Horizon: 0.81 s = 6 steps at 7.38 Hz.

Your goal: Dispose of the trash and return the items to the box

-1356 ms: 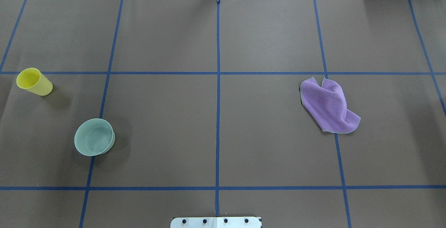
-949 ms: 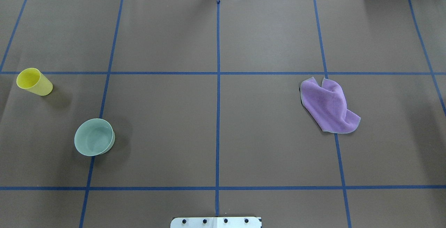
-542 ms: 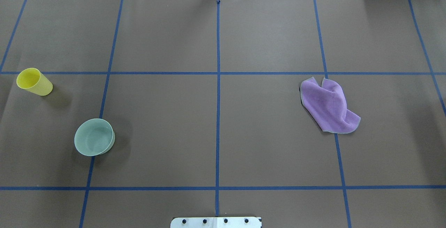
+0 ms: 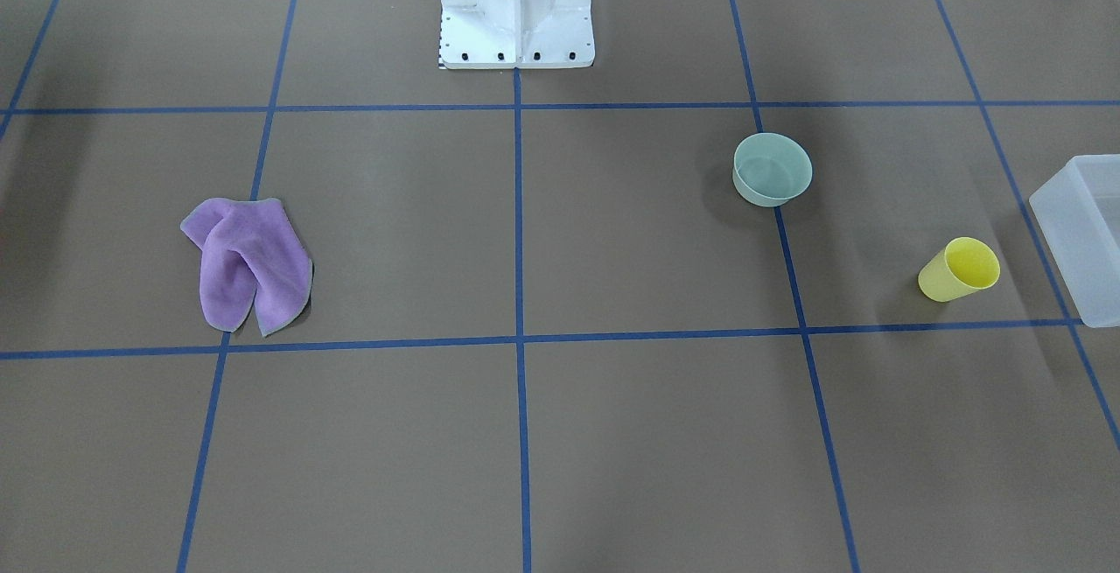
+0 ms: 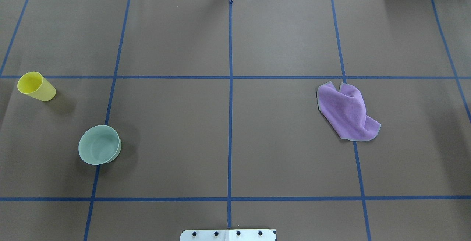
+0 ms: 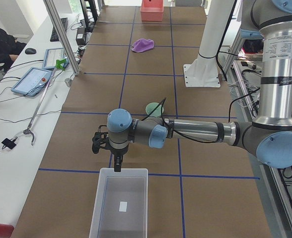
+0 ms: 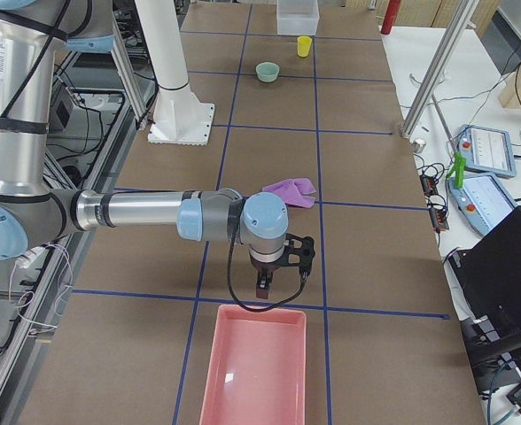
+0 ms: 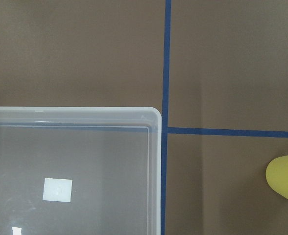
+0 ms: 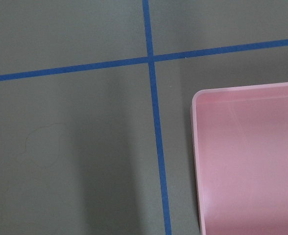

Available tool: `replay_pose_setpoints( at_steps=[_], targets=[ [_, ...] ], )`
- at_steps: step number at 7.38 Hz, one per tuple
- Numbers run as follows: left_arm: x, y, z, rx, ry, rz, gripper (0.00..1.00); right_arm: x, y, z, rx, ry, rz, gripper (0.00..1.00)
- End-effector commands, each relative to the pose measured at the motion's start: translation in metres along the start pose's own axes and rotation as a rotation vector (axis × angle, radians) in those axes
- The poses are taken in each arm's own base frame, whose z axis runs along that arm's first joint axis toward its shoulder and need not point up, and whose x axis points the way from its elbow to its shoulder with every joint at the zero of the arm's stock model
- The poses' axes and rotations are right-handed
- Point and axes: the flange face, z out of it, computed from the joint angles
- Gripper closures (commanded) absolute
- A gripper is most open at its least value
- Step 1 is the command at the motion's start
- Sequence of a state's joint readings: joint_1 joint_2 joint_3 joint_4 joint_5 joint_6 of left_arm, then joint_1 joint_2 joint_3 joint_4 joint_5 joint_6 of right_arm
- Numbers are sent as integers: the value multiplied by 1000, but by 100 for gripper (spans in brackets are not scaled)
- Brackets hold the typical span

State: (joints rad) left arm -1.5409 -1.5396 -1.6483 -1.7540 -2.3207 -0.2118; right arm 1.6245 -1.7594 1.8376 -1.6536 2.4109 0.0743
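Cloth point(image 5: 347, 112): crumpled, desk's point(image 5: 165, 123) right half.
Desk: brown paper, blue tape grid.
Left hand point(image 6: 117, 163): by clear box point(image 6: 131, 198); empty, open or closed cannot tell.
Right hand point(image 7: 263, 285): by pink bin point(image 7: 256, 354); empty, open or closed cannot tell.
Change: cup point(image 5: 36, 85), bowl point(image 5: 99, 144), cloth unmoved.

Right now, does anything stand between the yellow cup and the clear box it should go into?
Nothing visible does. The yellow cup stands near the side of the clear box, with only table surface in the gap. The green bowl sits farther off toward the middle, outside that path.
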Motion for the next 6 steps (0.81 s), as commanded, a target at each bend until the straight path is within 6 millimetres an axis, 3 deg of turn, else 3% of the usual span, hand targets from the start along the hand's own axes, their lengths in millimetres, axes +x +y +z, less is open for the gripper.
replay_pose_setpoints(
  at_steps=[1, 6],
  targets=[
    [3, -3, -2, 38, 3, 38, 2, -1, 0, 0, 0, -5, 1, 0],
    [-10, 10, 8, 17, -2, 8, 2, -5, 0, -1, 0, -28, -1, 0]
  ],
)
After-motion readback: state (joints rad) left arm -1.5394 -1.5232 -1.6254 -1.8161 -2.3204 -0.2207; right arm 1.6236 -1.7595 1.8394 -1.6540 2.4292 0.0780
